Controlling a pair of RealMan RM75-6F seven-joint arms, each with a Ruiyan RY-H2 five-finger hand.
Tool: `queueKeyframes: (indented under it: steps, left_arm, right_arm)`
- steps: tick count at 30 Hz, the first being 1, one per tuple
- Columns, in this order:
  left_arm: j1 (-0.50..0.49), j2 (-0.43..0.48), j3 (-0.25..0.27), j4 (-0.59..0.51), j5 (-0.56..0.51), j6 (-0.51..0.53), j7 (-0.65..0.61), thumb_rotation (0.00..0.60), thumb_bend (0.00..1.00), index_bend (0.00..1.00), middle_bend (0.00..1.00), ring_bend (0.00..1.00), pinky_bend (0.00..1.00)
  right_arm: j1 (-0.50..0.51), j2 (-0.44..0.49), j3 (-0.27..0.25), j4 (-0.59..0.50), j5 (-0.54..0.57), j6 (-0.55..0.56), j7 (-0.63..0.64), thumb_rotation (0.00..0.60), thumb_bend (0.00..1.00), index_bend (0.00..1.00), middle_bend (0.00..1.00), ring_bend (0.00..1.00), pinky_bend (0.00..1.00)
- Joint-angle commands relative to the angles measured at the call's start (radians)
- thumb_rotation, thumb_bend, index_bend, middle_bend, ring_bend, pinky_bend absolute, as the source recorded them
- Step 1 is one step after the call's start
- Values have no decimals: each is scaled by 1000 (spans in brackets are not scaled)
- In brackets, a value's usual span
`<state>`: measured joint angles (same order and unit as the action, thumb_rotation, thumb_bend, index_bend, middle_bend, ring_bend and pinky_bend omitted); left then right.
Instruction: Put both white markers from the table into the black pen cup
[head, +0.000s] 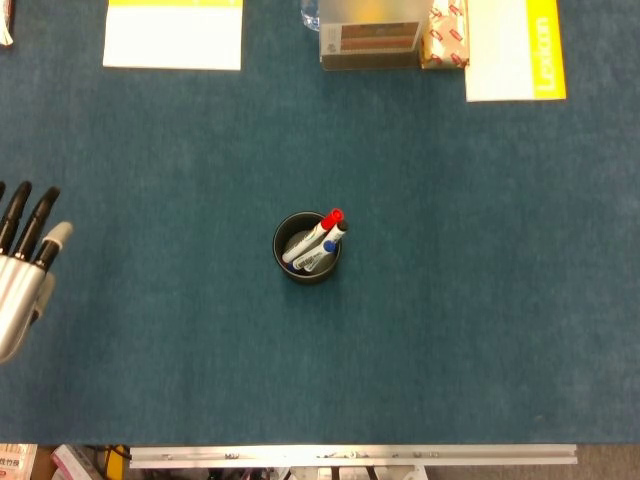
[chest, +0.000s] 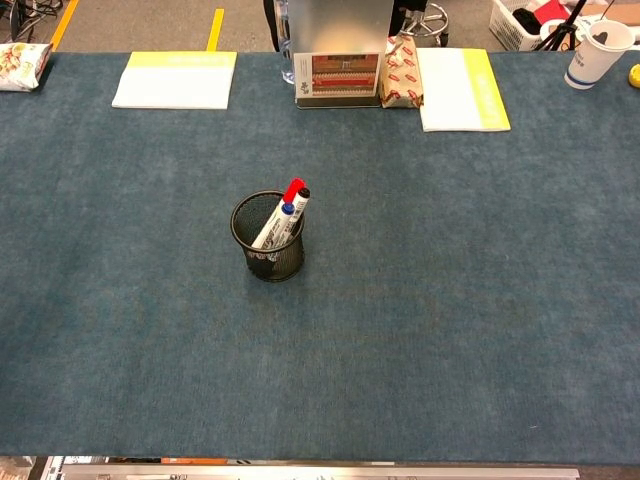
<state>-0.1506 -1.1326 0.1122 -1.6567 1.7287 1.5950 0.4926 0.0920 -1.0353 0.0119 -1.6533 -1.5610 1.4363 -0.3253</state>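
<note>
A: Where does the pen cup (head: 307, 248) sit?
B: Mid-frame on the table (head: 480, 300), slightly left of centre. Three markers (head: 312, 240) stand in it, leaning to upper right, caps above the rim.
A: And the top edge?
B: Notepad (head: 173, 33) upper left; box (head: 370, 40) top centre, a packet (head: 444, 40) touching its right side; a book (head: 514, 48) upper right.
A: Any hand?
B: Left hand (head: 22, 275) at the far left edge, well apart from the cup, fingers pointing up-frame.
</note>
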Motion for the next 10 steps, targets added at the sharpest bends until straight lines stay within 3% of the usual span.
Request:
queueKeyframes:
  steps: [1,6,10]
  left_arm:
    - [5,6,5,-3,7,5,-109,600,326,297,119,2,84]
    - [-11,0,-14,16,-56,-58,-256,600,326,313,136,6,86]
    - [-17,-19,-26,58,-90,-99,-270,600,326,318,149,12,89]
  right_arm:
    - [1,1,0,0,-2,-1,4,600,867,568,388,256,165]
    - [4,7,3,2,14,-12,18,600,868,568,388,256,165]
    - [10,9,8,9,30,-26,30,600,867,569,387,256,164]
